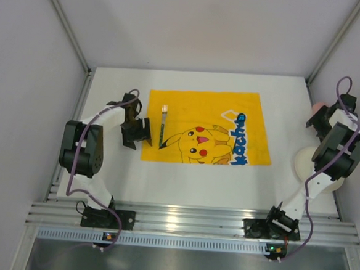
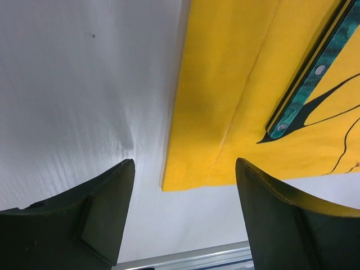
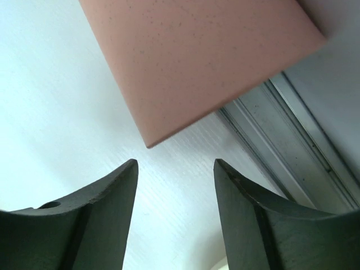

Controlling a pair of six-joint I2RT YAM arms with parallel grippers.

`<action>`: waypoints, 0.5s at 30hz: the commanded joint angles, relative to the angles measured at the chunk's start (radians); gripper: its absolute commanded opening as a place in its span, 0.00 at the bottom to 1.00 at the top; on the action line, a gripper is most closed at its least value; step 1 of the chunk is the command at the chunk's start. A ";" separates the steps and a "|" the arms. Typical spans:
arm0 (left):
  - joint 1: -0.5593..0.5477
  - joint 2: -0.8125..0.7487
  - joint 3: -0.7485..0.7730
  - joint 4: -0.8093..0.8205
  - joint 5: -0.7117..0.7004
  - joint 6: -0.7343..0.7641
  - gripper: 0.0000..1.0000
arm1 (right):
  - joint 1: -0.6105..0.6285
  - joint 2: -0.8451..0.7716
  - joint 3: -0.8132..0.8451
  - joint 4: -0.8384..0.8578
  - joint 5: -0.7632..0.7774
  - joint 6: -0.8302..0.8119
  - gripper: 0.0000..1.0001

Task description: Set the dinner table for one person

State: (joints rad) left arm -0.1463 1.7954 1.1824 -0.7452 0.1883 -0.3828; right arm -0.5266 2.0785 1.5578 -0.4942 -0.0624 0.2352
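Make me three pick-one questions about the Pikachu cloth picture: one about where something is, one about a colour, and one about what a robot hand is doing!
1. Where is the metal fork with the green handle?
A. on the left part of the yellow Pikachu-print cloth
B. on the floor
C. in a drawer

2. What colour is the flat-sided speckled object in front of the right hand?
A. blue
B. pink
C. black

3. How is the left hand?
A. shut on the fork
B. shut on the cloth
C. open, holding nothing

Answers:
1 A, the fork lies on the cloth near its left edge.
2 B, the right wrist view shows it pink.
3 C, the left wrist view shows it gaping wide with nothing gripped.
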 commanded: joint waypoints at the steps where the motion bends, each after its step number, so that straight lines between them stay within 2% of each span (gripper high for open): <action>1: -0.007 -0.068 -0.032 -0.025 -0.018 0.018 0.77 | -0.067 -0.145 0.004 0.100 0.070 0.092 0.59; 5: -0.018 -0.079 -0.047 -0.032 -0.021 0.018 0.77 | -0.067 -0.245 -0.060 0.137 0.079 0.119 0.70; 9: -0.042 -0.073 -0.041 -0.042 -0.027 0.019 0.77 | -0.067 -0.305 -0.123 0.216 0.068 0.150 0.72; 15: -0.067 -0.057 -0.021 -0.059 -0.039 0.033 0.77 | -0.065 -0.191 -0.105 0.313 0.067 0.211 0.71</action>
State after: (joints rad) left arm -0.2016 1.7576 1.1423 -0.7731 0.1650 -0.3672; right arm -0.5529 1.8236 1.4265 -0.3428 -0.0490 0.3714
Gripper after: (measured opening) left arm 0.767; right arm 0.713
